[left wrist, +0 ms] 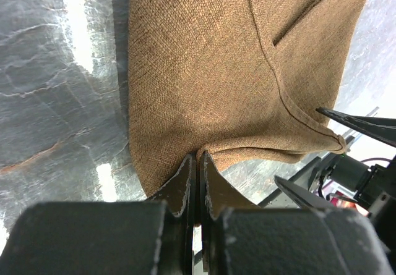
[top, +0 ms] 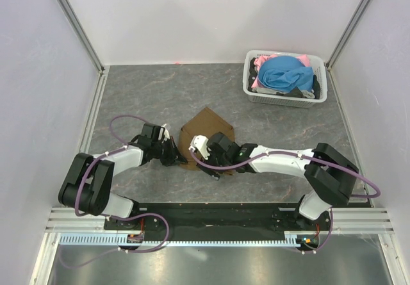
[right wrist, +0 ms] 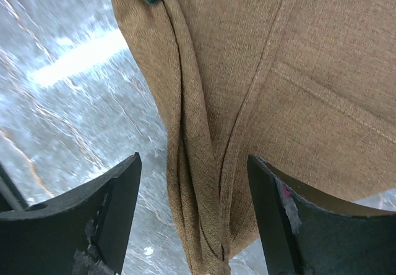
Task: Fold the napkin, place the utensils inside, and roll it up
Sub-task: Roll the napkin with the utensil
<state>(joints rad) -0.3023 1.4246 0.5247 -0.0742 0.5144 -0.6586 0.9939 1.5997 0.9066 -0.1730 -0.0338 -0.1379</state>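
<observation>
Napkin lies mid-frame in the top view on the grey table, partly folded and rumpled, with its lower-left edge between the two arms' grippers. Left gripper: jaws together, gripping the cloth in from its edge, with a good deal of material between the fingers. Right gripper: jaws apart, straddling a bunched ridge of several layers, neither finger visibly touching it. Fork: not found in any view; hidden or out of frame, cannot tell. Risks, as judged: (1) The left hold looks deep, so a pull toward the lower left of the top view is unlikely to let the hem slide out and the fold drop open. (2) If the right jaws close where they stand, they take the whole ridge rather than one layer. The fold would then come out thick and skewed, and a later roll would run crooked. (3) The grippers sit close together at the same edge, so a sideways move by either risks finger contact or dragging the cloth across the table. (4) A messy fold leaves no flat bed for the fork. The basket of clothes in the upper right is well apart and no concern.
</observation>
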